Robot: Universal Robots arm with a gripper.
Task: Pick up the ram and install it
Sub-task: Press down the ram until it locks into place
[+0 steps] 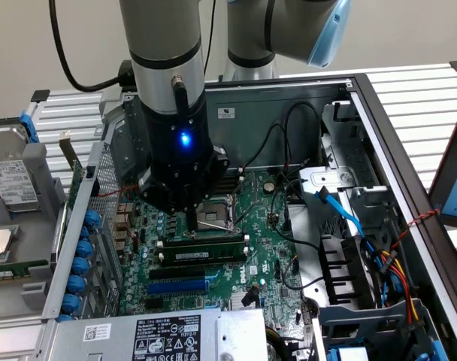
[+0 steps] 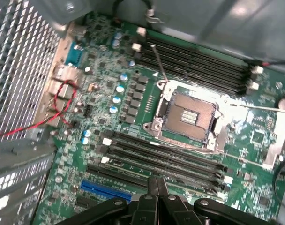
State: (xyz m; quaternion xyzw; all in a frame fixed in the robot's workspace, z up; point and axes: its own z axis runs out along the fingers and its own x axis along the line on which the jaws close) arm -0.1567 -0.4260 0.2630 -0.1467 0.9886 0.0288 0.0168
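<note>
The ram (image 1: 204, 256) is a dark-green stick with a small white label. It lies along one of the memory slots just in front of the CPU socket (image 1: 213, 215) on the motherboard (image 1: 262, 226). In the wrist view the ram (image 2: 128, 166) runs along the slot rows below the socket (image 2: 189, 115). My gripper (image 1: 192, 219) hangs over the socket's near edge, just above and behind the ram. Its fingers (image 2: 150, 186) are pressed together with nothing between them.
The open computer case (image 1: 364, 98) walls in the board. A blue expansion slot (image 1: 176, 286) lies in front of the ram. Black cables (image 1: 289, 135) and a blue cable (image 1: 341, 207) sit toward the exterior view's right. A drive cage (image 1: 18, 188) stands at that view's left.
</note>
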